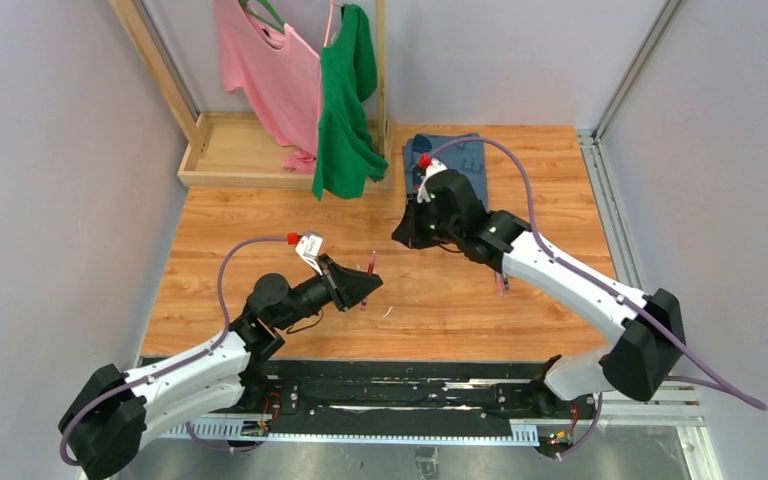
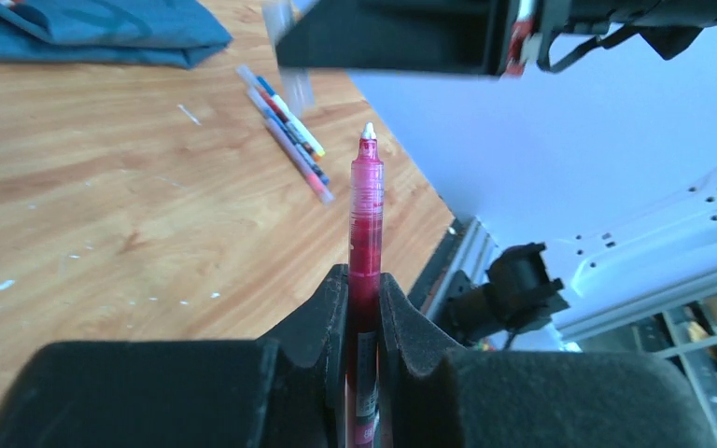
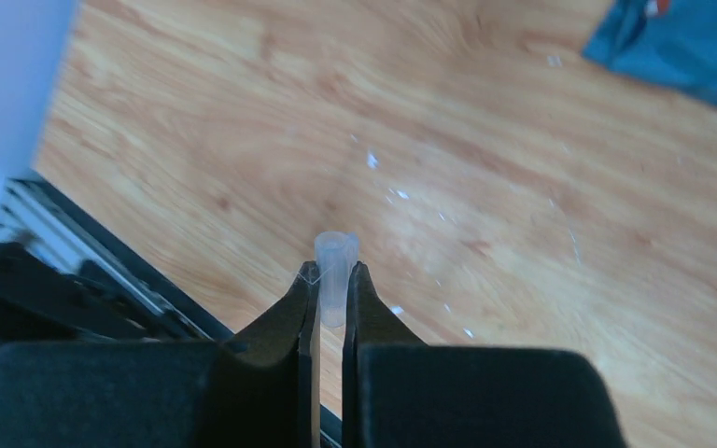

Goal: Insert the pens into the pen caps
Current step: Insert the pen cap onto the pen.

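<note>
The dark red pen [image 2: 366, 215] pointed tip-outward, its barrel pinched between the left jaws and held off the bench [image 2: 103, 243]. A clear pen cap [image 3: 335, 275] was clamped between the right jaws, open end outward, also above the wood. Several more pens [image 2: 289, 140] lay side by side on the bench, near a folded blue cloth [image 2: 103, 33]. Small white scraps [image 3: 371, 161] dotted the surface.
</note>
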Action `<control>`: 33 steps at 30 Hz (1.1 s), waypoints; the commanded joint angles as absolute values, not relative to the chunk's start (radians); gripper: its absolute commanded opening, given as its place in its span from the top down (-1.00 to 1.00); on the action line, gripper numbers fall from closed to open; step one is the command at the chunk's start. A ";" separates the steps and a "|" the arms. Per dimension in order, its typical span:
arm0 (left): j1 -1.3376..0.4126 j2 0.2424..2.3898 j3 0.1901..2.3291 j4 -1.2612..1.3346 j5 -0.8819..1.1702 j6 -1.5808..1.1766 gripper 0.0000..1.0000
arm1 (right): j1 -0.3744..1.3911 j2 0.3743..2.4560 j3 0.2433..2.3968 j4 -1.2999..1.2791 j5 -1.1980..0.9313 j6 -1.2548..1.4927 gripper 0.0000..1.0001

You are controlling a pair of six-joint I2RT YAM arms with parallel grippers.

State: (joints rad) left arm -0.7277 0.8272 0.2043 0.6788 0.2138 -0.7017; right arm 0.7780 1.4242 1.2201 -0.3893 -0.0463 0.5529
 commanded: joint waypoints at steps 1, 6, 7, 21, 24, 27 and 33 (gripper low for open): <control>-0.767 0.828 0.244 0.703 0.201 -0.795 0.99 | 0.768 1.341 1.167 -0.125 -0.082 0.623 0.99; -0.770 0.833 0.253 0.701 0.206 -0.803 0.99 | 0.768 1.269 1.082 0.036 -0.152 0.669 0.99; -0.771 0.835 0.256 0.701 0.208 -0.805 0.99 | 0.767 1.263 1.079 0.043 -0.164 0.676 0.99; -0.772 0.854 0.286 0.701 0.207 -0.805 0.99 | 0.768 1.244 1.035 0.090 -0.274 0.693 0.99; -0.772 0.861 0.288 0.700 0.205 -0.808 0.99 | 0.767 1.237 1.028 0.091 -0.283 0.698 0.99; -0.772 0.867 0.287 0.701 0.205 -0.813 0.99 | 0.767 1.232 1.021 0.093 -0.289 0.701 0.99; -0.772 0.862 0.291 0.701 0.196 -0.813 0.99 | 0.767 1.223 1.005 0.090 -0.301 0.704 0.99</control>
State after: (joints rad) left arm -0.7635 0.8642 0.2581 0.6781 0.2100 -0.8112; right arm 0.7780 1.2510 1.0256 0.0620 -0.2764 0.6933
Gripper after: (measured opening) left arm 0.161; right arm 0.068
